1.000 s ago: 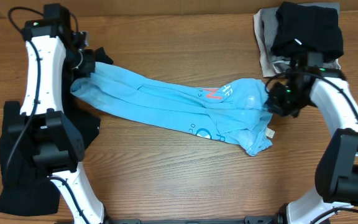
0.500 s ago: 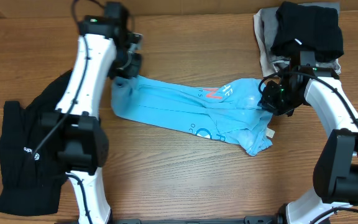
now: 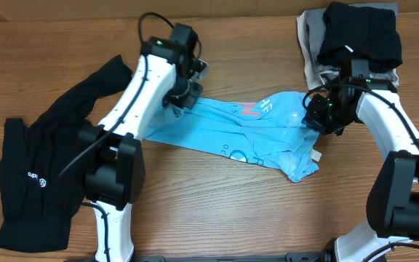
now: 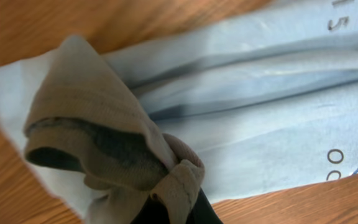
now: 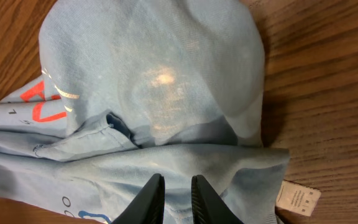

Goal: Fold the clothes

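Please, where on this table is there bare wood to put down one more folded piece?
Two bare patches: the front strip between the blue T-shirt and the near edge, and the back strip between the left arm and the folded pile. Crowded: the left side with the black top, and the far right corner.

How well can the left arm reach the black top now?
Probably not yet: the left gripper is shut on the blue T-shirt. The black top lies uncovered beside the arm's base, likely reachable after release.

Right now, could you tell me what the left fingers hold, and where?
The light blue fabric T-shirt, by a bunched fold at its end nearest that arm.
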Action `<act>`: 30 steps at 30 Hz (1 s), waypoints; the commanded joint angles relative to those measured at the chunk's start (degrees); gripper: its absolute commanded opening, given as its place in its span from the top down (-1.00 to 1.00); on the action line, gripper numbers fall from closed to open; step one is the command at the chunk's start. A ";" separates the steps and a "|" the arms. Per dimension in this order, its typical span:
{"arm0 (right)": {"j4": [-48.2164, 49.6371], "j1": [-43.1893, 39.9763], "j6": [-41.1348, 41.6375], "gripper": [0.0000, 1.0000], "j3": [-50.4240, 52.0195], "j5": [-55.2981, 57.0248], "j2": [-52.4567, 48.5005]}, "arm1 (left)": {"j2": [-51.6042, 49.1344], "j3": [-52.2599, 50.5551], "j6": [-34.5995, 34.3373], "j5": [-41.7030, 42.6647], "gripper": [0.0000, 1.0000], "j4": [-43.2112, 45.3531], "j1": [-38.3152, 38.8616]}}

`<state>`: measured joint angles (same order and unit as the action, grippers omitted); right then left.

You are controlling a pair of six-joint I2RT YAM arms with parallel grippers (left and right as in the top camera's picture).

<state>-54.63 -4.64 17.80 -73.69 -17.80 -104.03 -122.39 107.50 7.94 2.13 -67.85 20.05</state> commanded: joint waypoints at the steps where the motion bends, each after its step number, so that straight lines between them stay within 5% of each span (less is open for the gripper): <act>1: 0.31 -0.37 0.02 0.63 0.46 -0.31 -0.04 | -0.15 -2.93 1.05 1.14 0.92 1.84 2.43; 22: 0.35 -0.37 0.04 0.63 0.46 -0.31 -0.04 | -0.15 -3.32 0.61 5.07 0.78 3.87 6.23; 24: 0.35 -0.37 0.02 0.63 0.46 -0.31 -0.04 | -0.15 -3.32 0.61 5.25 0.41 3.85 6.29; 28: 0.35 -0.37 0.02 0.62 0.46 -0.28 -0.04 | -0.15 -3.32 0.11 8.74 -0.89 3.80 6.73; 30: 0.37 -0.37 0.02 0.61 0.46 -0.31 -0.04 | -0.15 -3.32 -0.52 11.15 -1.00 3.74 6.91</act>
<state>-54.63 -4.80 17.78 -73.69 -17.80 -104.03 -122.39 104.57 7.75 8.29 -64.23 25.93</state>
